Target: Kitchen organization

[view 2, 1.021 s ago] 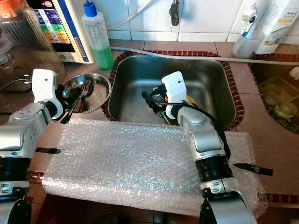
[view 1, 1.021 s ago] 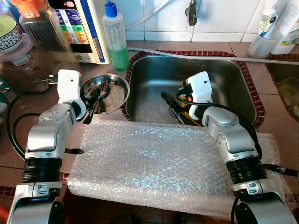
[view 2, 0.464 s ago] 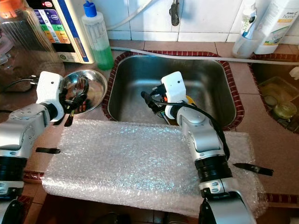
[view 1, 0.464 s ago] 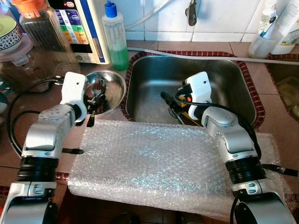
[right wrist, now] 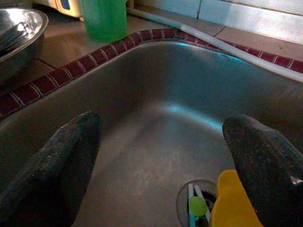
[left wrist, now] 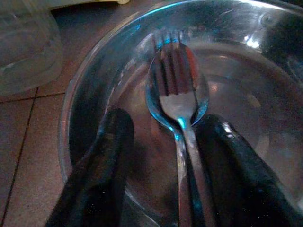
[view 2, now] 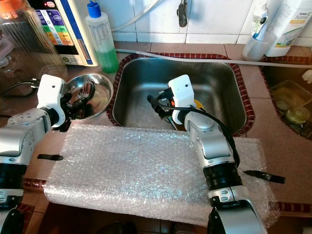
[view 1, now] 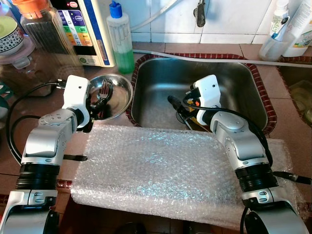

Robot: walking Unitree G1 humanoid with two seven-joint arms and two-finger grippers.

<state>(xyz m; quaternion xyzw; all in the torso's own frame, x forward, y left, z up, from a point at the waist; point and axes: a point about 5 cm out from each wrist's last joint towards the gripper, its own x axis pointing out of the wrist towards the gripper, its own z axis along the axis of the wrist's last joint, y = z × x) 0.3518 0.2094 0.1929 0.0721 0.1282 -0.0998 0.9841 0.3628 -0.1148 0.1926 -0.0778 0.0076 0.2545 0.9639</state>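
Observation:
A steel bowl (view 1: 126, 87) stands on the counter left of the sink (view 1: 161, 80). A fork (left wrist: 177, 94) lies on a spoon (left wrist: 202, 97) inside it, with their handles pointing toward my left wrist. My left gripper (view 1: 100, 101) reaches into the bowl and is open. One of its fingers (left wrist: 111, 156) sits on each side of the two handles, which lie close against one finger. My right gripper (view 1: 179, 105) hangs open above the sink floor, holding nothing. A yellow object (right wrist: 232, 201) lies by the drain.
A sheet of bubble wrap (view 1: 161, 165) covers the counter in front of the sink. A green soap bottle (view 1: 121, 41), a water purifier (view 1: 83, 29) and a jar (view 1: 44, 29) stand behind the bowl. Bottles (view 1: 285, 27) stand at the back right. The tap (view 1: 200, 12) hangs over the sink.
My left gripper has shifted right and closer to the bowl, its fingers now on either side of the fork and spoon. The right arm has not moved.

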